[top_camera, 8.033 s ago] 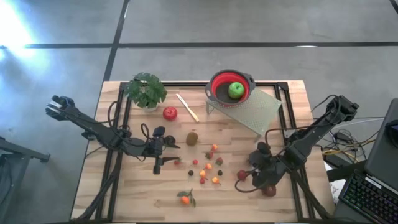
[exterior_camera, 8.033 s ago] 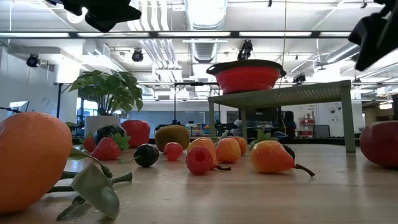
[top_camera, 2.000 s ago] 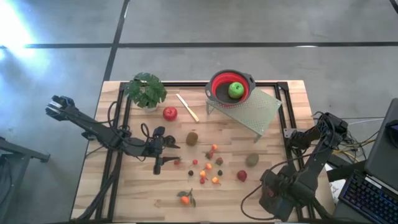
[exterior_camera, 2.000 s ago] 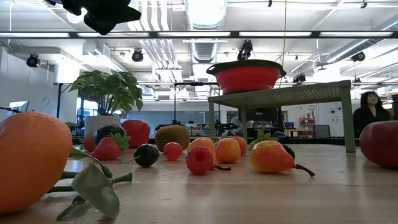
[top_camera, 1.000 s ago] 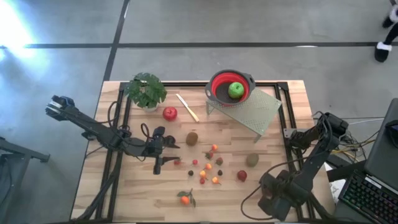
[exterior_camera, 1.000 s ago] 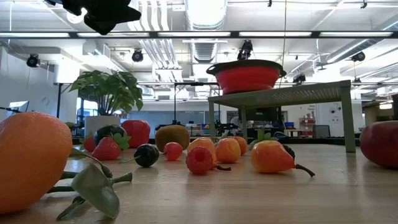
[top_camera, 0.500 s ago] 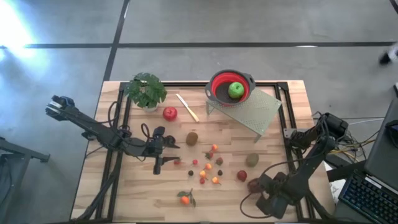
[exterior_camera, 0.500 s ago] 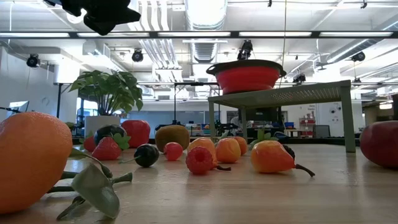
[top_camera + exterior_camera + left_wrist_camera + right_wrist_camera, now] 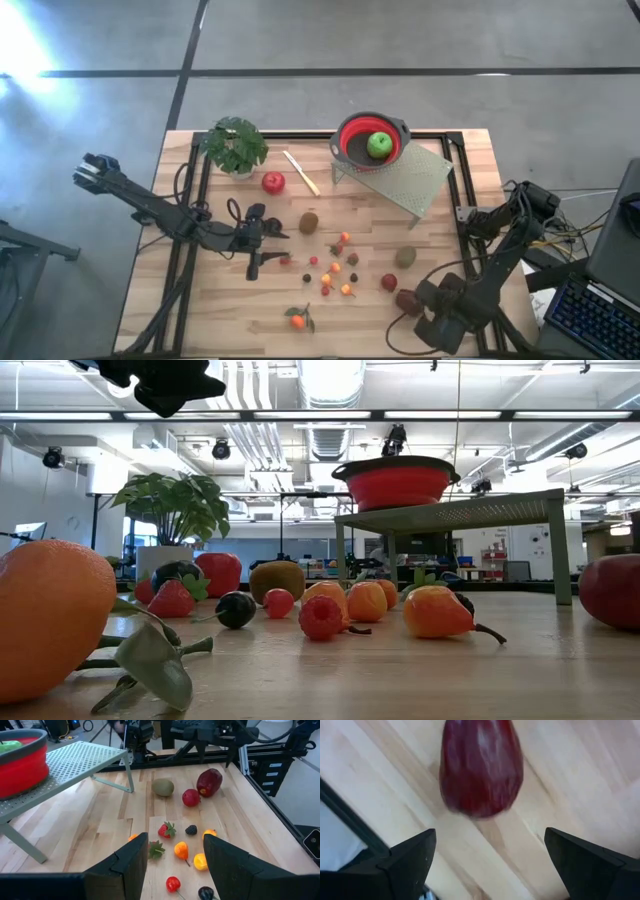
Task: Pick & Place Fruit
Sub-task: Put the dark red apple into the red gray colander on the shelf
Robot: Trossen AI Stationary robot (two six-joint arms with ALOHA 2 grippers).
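Worktop's right edge: our right claw (image 9: 418,303), wide open, has swung back over the dark red apple (image 9: 481,767); left claw (image 9: 262,232) waits half-open

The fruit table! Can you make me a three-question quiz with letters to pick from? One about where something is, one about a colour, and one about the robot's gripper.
1. Where is the green apple?
A. in the red bowl
B. beside the potted plant
C. at the table's near edge

2. What colour is the fruit lying right in front of the right gripper?
A. yellow
B. dark red
C. white

3. How is the right gripper?
A. shut on a strawberry
B. shut on the knife
C. open, holding nothing

Answers: 1 A, the high view shows the apple sitting inside the bowl on the rack. 2 B, the right wrist view shows a dark red fruit on the wood. 3 C, its fingers stand wide apart with the fruit lying free beyond them.
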